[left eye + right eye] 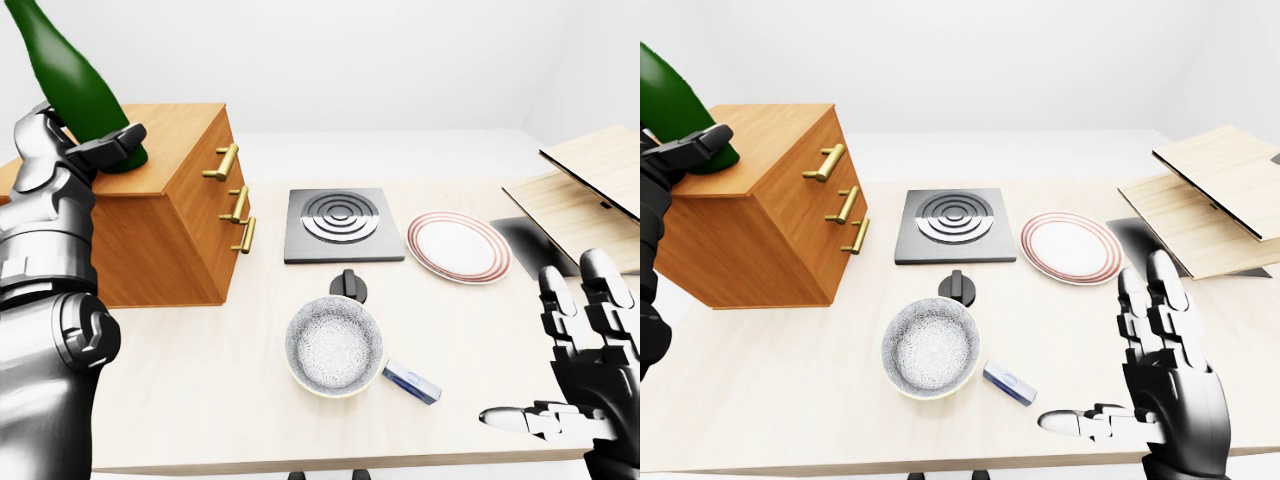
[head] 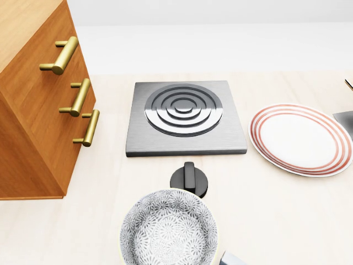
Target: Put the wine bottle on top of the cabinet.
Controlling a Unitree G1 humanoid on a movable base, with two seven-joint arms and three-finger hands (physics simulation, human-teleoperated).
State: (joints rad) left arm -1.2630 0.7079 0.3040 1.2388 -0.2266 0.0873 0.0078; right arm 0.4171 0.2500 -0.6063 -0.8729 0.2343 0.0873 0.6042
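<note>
A plain white room surrounds a pale wood table [image 1: 470, 330] that fills the lower part of both eye views. At its left stands the wooden cabinet [image 1: 175, 215], three brass handles on its drawer face. Light wooden boards [image 1: 1215, 195] lie at the right edge. Toward the middle sit a square grey burner plate [image 2: 185, 117], a white plate with red rings [image 2: 300, 138], a patterned bowl [image 2: 168, 231], a black knob [image 2: 189, 178] and a small blue-and-grey object [image 1: 1009, 383] beside the bowl.

The wine bottle [image 1: 75, 85] is dark green glass, leaning, its base at the cabinet's top, left side. The left hand [image 1: 70, 160] is wrapped around its lower body. The right hand [image 1: 1160, 385] hovers over the table's near right corner, fingers spread, holding nothing
</note>
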